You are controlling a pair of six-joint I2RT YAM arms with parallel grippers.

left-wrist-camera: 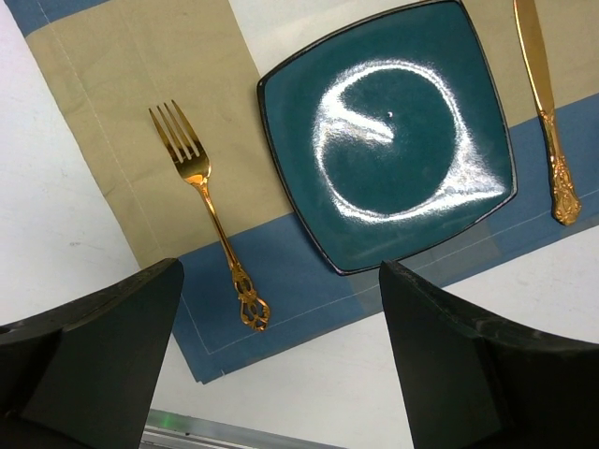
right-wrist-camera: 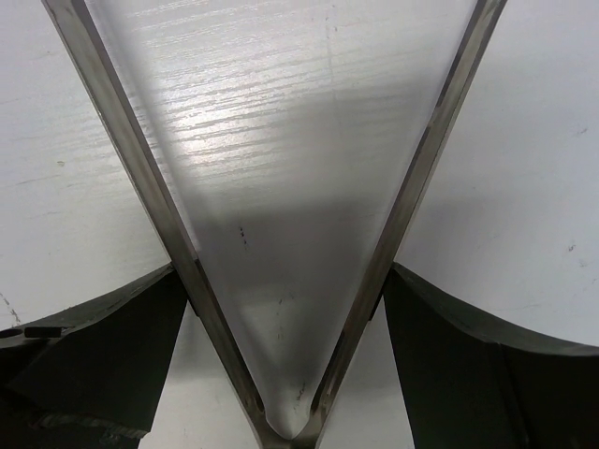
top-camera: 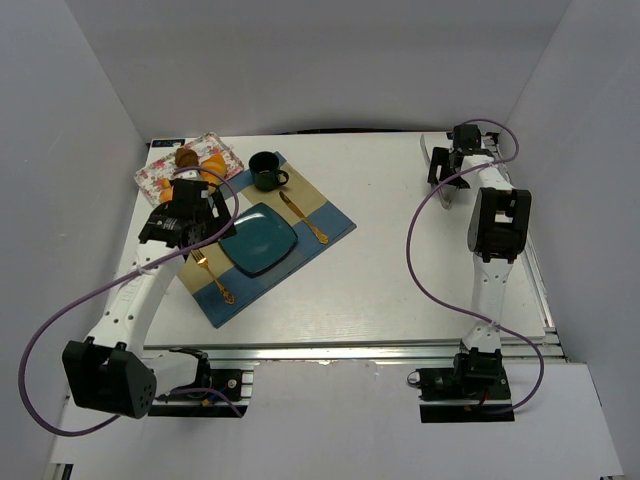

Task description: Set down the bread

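A golden-orange ridged pastry, the bread [top-camera: 213,162], lies on a floral tray [top-camera: 160,176] at the back left, beside a dark brown pastry [top-camera: 186,157]. Another orange piece [top-camera: 164,197] peeks out at the left of my left gripper [top-camera: 200,232]. That gripper hovers over the left part of the placemat, open and empty [left-wrist-camera: 281,281]. Its wrist view shows the square teal plate [left-wrist-camera: 393,140] and a gold fork [left-wrist-camera: 201,201] below it, but no bread. My right gripper [top-camera: 440,170] is at the back right, open [right-wrist-camera: 281,281].
A blue and tan placemat [top-camera: 330,222] holds the teal plate [top-camera: 257,240], a fork [top-camera: 214,278], a gold knife [top-camera: 304,218] and a dark green cup [top-camera: 266,171]. A V-shaped pair of open metal tongs [right-wrist-camera: 281,168] sits between my right fingers. White walls enclose the table.
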